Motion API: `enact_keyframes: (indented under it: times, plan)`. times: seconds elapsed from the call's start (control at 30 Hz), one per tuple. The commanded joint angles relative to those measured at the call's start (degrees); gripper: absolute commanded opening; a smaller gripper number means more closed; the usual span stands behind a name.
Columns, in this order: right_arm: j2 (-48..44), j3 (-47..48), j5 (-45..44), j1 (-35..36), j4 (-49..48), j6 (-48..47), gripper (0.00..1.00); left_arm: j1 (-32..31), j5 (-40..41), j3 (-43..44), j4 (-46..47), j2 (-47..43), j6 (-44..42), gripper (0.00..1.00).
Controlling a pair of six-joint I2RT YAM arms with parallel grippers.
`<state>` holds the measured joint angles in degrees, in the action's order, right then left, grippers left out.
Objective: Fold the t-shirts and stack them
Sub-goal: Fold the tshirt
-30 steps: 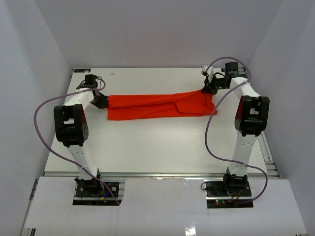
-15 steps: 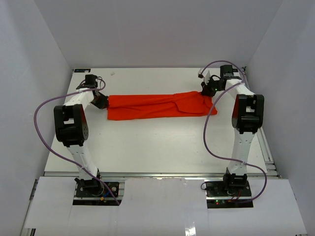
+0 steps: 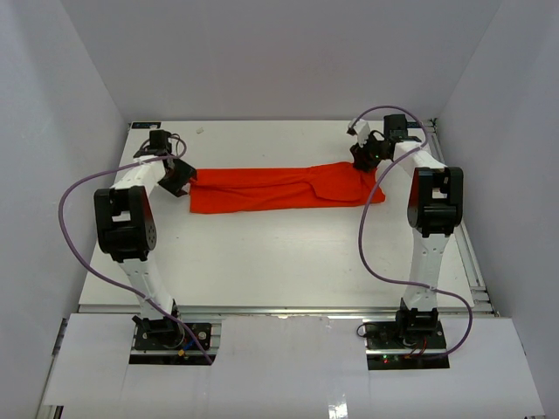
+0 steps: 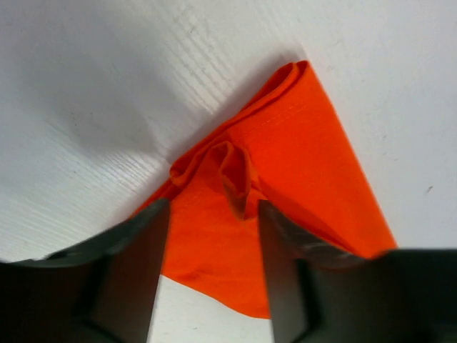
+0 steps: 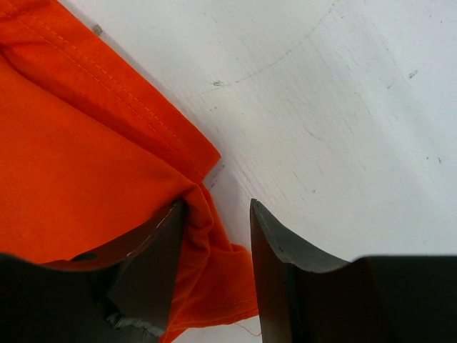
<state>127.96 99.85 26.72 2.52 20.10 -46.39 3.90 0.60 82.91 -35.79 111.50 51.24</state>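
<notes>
Evidently the left end effector [image 4: 213, 243] and right end effector [image 5: 216, 246] have just let go, both open and empty, leaving the t-shirt [image 3: 279, 188] stretched long on the surface [image 3: 279, 262], ready for cross-folding.

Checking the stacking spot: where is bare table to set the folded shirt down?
Widest bare table: nearer than the t-shirt, between the left arm and right arm. A narrower strip runs between t-shirt and far edge. Crowded at both shirt ends, by the left gripper and right gripper.

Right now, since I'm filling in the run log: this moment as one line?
t-shirt: long band flat on table | left gripper: open over its left end | right gripper: open at its right end
</notes>
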Motion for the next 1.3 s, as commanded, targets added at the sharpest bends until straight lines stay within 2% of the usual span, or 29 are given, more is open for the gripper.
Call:
enact_keyframes:
  times: [0.0, 0.1, 0.13, 0.2, 0.37, 0.47, 0.57, 0.6, 0.63, 0.67, 0.73, 0.77, 0.83, 0.87, 0.93, 0.97, 1.07, 1.13, 1.17, 1.2, 1.27]
  plan:
    - [-4.3, -0.4, -1.5, -0.4, -3.1, 3.8, 0.48, 0.0, -0.5, 3.2, 1.2, -5.9, -0.3, 0.67]
    - [-5.3, -0.4, -2.4, -0.6, -4.2, 6.4, 0.5, -0.1, -0.5, 4.5, 2.0, -7.1, -1.1, 0.83]
    - [-6.0, -0.4, -1.6, -0.9, -4.2, 7.9, 0.5, -0.1, -0.5, 4.8, 2.2, -7.8, -1.5, 0.84]
    - [-7.5, -0.6, -0.9, -1.2, -4.6, 10.1, 0.52, -0.1, -0.5, 5.3, 2.9, -8.6, -3.2, 0.98]
    - [-10.0, -0.2, 3.9, -1.4, -0.2, 16.6, 0.59, 0.1, -0.3, 4.5, 5.8, -12.3, -9.9, 0.98]
    - [-13.3, -3.3, 8.9, -1.6, -0.2, 19.2, 0.62, 0.1, -7.6, 1.3, 10.2, -15.3, -14.8, 0.98]
    - [-16.9, -7.6, 16.1, -1.9, -0.1, 19.4, 0.59, 0.1, -15.2, -3.4, 15.5, -17.4, -16.9, 0.92]
    - [-18.3, -9.5, 20.2, -1.9, 0.6, 18.8, 0.58, 0.1, -20.3, -4.6, 16.9, -17.5, -17.1, 0.88]
    - [-19.0, -10.3, 22.0, -1.9, 1.4, 17.9, 0.56, 0.1, -22.5, -6.4, 18.7, -17.4, -17.1, 0.78]
    - [-19.4, -11.0, 23.3, -1.9, 2.0, 16.7, 0.51, 0.1, -24.4, -7.2, 19.5, -16.8, -17.0, 0.74]
    - [-20.4, -13.3, 23.8, -1.8, 2.4, 18.3, 0.5, 0.1, -28.1, -8.8, 21.0, -16.1, -16.1, 0.65]
    - [-20.1, -13.7, 23.6, -3.6, 2.5, 21.4, 0.51, 0.1, -29.0, -9.7, 21.3, -15.3, -16.0, 0.64]
    - [-19.5, -14.2, 22.8, -4.6, 3.5, 25.4, 0.54, 0.1, -31.3, -10.4, 21.7, -15.2, -16.1, 0.64]
    - [-19.5, -14.6, 22.2, -5.0, 3.5, 27.0, 0.6, 0.1, -32.0, -11.5, 22.6, -15.3, -16.7, 0.68]
    - [-19.9, -16.5, 17.3, -5.6, 1.2, 32.4, 0.64, 0.1, -33.3, -12.3, 23.0, -16.1, -17.9, 0.75]
    - [-20.1, -16.7, 15.2, -5.7, 1.1, 33.6, 0.69, 0.1, -34.0, -12.7, 23.0, -16.1, -18.9, 0.79]
    - [-18.9, -15.0, 6.6, -5.8, 2.0, 38.6, 0.8, 0.1, -36.2, -13.6, 22.9, -15.7, -20.7, 0.84]
    - [-17.6, -14.5, 5.5, -6.1, 2.1, 38.7, 0.84, 0.1, -36.7, -13.8, 22.3, -14.6, -21.0, 0.85]
    - [-17.0, -14.8, 5.2, -6.2, 1.0, 38.7, 0.95, 0.1, -36.9, -13.9, 22.4, -14.2, -20.9, 0.85]
    - [-16.6, -14.9, 4.3, -6.1, 0.7, 39.0, 1.0, 0.1, -36.9, -14.1, 22.4, -14.0, -20.3, 0.85]
    - [-14.9, -14.0, 3.2, -6.1, 0.3, 40.4, 1.0, 0.1, -36.3, -14.4, 22.4, -14.1, -20.0, 0.85]
